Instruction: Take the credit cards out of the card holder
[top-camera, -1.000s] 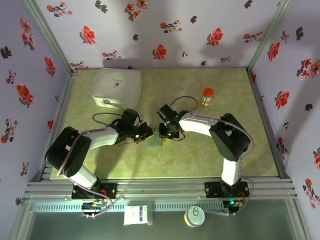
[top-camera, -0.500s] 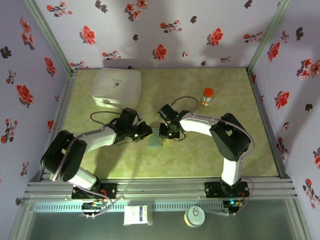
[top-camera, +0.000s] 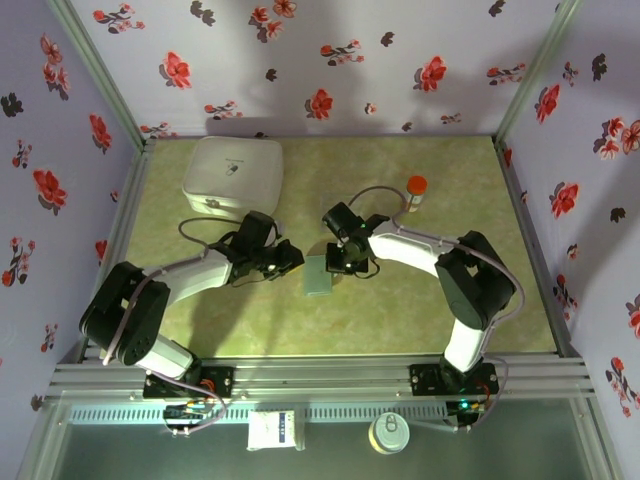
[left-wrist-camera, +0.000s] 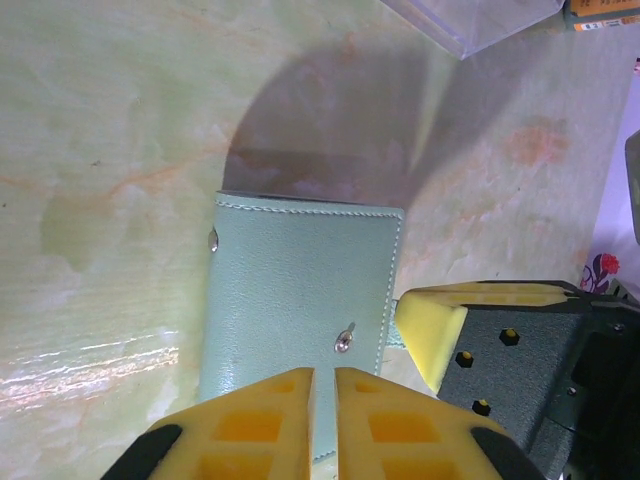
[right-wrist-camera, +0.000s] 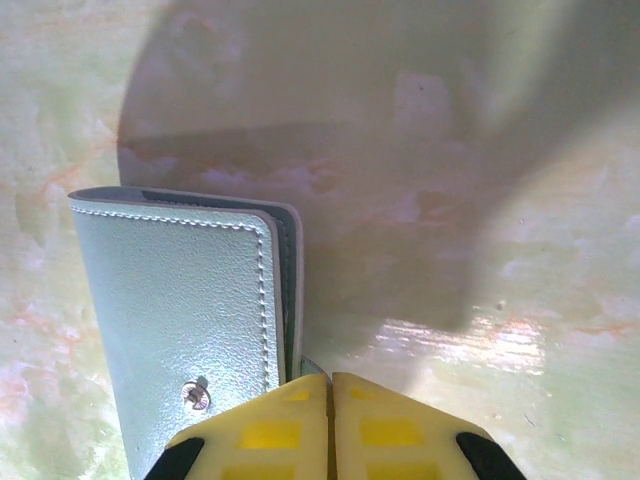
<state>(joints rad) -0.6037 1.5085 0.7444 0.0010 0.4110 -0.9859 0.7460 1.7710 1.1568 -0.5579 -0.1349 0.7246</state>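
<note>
The card holder (top-camera: 318, 275), a pale grey-blue stitched wallet, lies folded shut on the green mat between my two grippers. In the left wrist view the card holder (left-wrist-camera: 300, 290) shows two metal studs. My left gripper (left-wrist-camera: 323, 372) is over its near edge, with the jaws together but for a thin slit and nothing between them. My right gripper (right-wrist-camera: 330, 378) is shut on the small tab at the card holder's (right-wrist-camera: 180, 300) side edge. The right gripper's yellow fingertip (left-wrist-camera: 428, 325) also appears beside that edge. The credit cards are hidden inside; dark inner layers show along the fold.
A white rounded-square box (top-camera: 232, 176) stands at the back left. An orange-capped bottle (top-camera: 415, 192) stands at the back right, behind the right arm's cable. Flowered walls enclose the mat on three sides.
The right gripper has closed and drawn slightly right and back, and the card holder shifted with it. The left gripper rose slightly, its jaws parting a hair.
</note>
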